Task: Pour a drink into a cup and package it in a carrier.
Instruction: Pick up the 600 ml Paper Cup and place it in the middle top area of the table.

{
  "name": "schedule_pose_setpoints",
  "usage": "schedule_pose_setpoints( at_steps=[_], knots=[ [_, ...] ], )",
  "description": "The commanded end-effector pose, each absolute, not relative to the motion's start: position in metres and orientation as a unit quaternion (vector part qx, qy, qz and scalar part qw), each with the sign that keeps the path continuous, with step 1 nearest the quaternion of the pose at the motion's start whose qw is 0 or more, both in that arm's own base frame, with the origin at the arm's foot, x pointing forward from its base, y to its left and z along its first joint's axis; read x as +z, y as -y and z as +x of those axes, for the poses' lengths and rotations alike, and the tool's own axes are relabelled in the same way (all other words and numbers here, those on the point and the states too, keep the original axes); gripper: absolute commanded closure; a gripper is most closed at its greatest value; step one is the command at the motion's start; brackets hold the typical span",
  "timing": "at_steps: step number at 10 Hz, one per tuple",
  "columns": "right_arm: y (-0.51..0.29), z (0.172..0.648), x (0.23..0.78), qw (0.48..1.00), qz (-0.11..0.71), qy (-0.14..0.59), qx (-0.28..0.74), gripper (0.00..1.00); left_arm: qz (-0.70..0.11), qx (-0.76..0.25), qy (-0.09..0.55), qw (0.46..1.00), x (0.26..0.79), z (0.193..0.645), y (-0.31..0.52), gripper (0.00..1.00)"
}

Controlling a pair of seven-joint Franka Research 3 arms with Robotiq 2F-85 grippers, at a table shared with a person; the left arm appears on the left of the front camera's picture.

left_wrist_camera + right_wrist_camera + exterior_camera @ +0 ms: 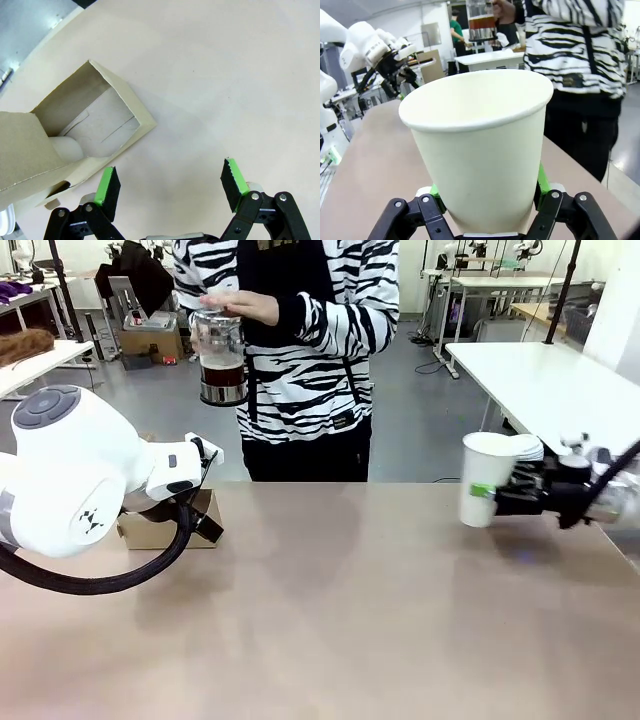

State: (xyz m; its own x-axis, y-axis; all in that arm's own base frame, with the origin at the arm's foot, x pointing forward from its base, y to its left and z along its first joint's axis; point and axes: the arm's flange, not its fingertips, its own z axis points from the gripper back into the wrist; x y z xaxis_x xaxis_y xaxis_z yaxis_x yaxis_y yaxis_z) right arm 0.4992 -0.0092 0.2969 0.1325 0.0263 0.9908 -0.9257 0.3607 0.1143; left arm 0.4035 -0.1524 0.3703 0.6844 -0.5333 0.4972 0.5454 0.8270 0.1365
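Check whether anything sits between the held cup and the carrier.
Nothing stands on the table between the cup, held in the right gripper, and the carrier. The left gripper hangs open close beside the carrier, and that arm overhangs it in the front view.

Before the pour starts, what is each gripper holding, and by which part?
The right gripper clamps the cup low down; the left gripper holds nothing.
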Motion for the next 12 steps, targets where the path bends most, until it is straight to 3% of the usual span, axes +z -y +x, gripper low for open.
schedule_pose_setpoints(
  at_steps=[1, 6, 12],
  knots=[
    [-0.047, 0.542, 0.301, 0.647, 0.422, 0.524, 0.358, 0.24, -0.012, -0.294, 0.268, 0.918, 0.371, 0.403, 0.152, 0.00],
    [-0.136, 0.617, 0.257, 0.637, 0.421, 0.547, 0.344, 0.24, -0.012, -0.294, 0.268, 0.918, 0.371, 0.403, 0.152, 0.00],
    [-0.139, 0.619, 0.248, 0.630, 0.431, 0.539, 0.355, 0.24, -0.012, -0.294, 0.268, 0.918, 0.371, 0.403, 0.152, 0.00]
  ],
)
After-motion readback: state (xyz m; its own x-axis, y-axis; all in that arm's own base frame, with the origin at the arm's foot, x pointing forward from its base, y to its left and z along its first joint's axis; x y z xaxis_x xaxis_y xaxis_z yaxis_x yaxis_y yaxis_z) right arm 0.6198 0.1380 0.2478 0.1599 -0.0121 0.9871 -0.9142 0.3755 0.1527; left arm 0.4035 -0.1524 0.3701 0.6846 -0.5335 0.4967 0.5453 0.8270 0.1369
